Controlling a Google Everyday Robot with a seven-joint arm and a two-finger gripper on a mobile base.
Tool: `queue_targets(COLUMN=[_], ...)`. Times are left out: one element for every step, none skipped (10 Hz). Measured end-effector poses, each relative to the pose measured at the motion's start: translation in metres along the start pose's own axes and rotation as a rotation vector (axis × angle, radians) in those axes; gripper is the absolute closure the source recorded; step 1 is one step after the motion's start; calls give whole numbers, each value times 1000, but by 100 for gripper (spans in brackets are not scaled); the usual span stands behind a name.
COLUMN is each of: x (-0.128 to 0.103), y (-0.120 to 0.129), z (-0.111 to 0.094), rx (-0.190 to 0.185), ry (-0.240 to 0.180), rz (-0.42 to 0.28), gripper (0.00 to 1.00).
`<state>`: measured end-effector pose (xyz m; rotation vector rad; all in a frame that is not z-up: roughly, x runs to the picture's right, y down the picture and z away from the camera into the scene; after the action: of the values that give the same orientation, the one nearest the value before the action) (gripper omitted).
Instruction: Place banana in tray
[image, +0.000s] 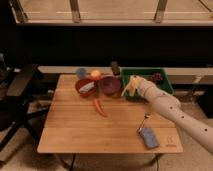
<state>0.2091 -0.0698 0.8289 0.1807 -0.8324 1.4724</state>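
Observation:
The banana is pale yellow and is held in my gripper, which is shut on it. It hangs over the left edge of the dark green tray, at the back right of the wooden table, just right of the maroon bowl. My white arm reaches in from the lower right and covers part of the tray's front. A dark bunch of grapes lies in the tray.
A red bowl stands left of the maroon bowl. An orange fruit, a blue cup and a dark can stand behind them. An orange-red carrot lies mid-table. A blue brush lies front right. A black chair stands left.

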Motion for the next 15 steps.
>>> queue_targets(x=[-7, -12, -17, -21, -23, -29, -35, -41, -48, -57, -63, -66, -79, -96, -115], y=[-14, -22, -28, -33, -33, -33, -29, -28, -27, -30, -33, -42, -57, -71, -84], z=[2, 4, 10, 15, 20, 26, 34, 37, 39, 40, 41, 41, 36, 27, 17], rx=[16, 25, 27, 28, 23, 19, 12, 13, 17, 31, 48, 67, 96, 120, 140], ry=[-27, -50, -79, -101, -111, -120, -122, -120, -115, -109, -102, -94, -94, -106, -121], rz=[12, 22, 35, 42, 44, 38, 20, -5, -32, -68, -91, -110, -130, -145, -158], gripper=[89, 89, 89, 89, 89, 88, 79, 70, 60, 49, 39, 31, 26, 26, 26])
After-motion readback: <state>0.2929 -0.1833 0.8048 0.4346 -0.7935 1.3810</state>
